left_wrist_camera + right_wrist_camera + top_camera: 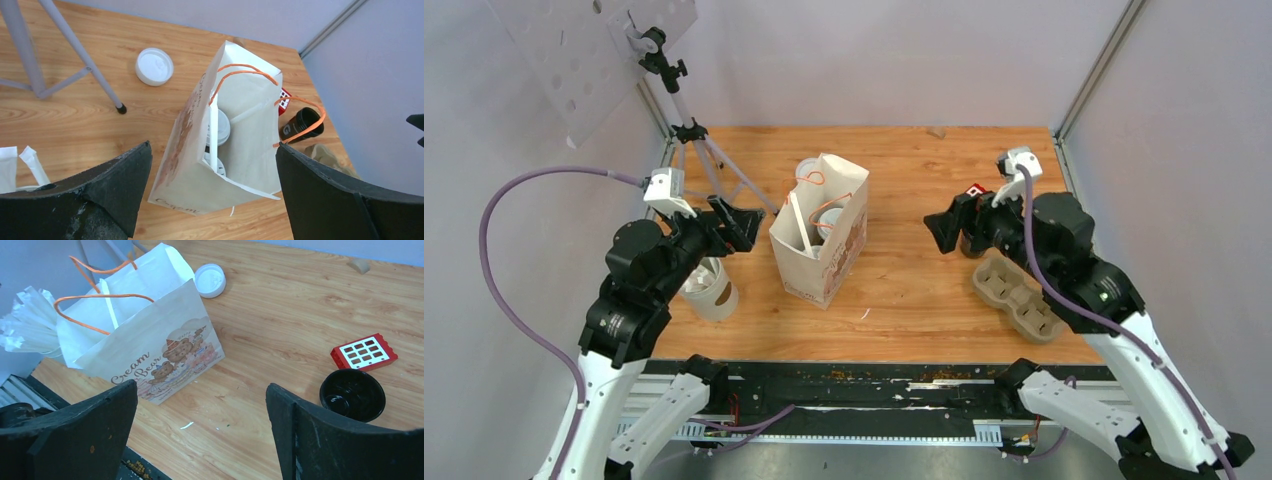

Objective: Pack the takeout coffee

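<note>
The white paper bag (819, 240) with a bear print and orange handles stands open mid-table. Two white sip lids of the takeout coffee cups (220, 127) (216, 165) show inside it, one behind the other; their brown sides are hidden by the bag walls. A white strip stands in the bag beside them. My left gripper (740, 224) is open and empty, just left of the bag, looking down into it (212, 145). My right gripper (941, 231) is open and empty, right of the bag, above bare wood (202, 385).
A pale lidless cup (707, 290) holding white packets stands by the left arm. A loose white lid (154, 66) lies behind the bag near a tripod leg (80, 50). A black cup (352, 394), a red block (364, 352) and a cardboard cup carrier (1016, 296) sit at the right.
</note>
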Motion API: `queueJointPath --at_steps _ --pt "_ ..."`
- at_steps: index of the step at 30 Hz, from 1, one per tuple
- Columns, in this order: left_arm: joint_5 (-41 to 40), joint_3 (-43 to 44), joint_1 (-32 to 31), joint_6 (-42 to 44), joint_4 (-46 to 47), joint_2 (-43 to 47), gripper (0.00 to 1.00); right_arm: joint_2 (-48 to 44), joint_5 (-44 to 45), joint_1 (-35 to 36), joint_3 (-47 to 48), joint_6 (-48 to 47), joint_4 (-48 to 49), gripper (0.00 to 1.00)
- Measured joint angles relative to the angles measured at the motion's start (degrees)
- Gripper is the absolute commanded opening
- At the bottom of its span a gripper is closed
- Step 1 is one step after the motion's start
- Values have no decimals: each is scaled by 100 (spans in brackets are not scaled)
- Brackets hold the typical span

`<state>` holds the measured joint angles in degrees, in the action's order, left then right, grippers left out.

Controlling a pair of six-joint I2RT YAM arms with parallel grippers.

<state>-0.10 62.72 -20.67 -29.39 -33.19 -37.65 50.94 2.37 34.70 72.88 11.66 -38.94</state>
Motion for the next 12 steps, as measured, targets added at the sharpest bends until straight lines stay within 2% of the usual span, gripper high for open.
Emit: queueJointPath --at_steps 5,12 --pt "162 -37 0 -79 138 -2 100 -577 35 0 -214 133 22 100" --pt "321 -55 0 -155 214 -9 100 -761 173 0 -245 114 81 100"
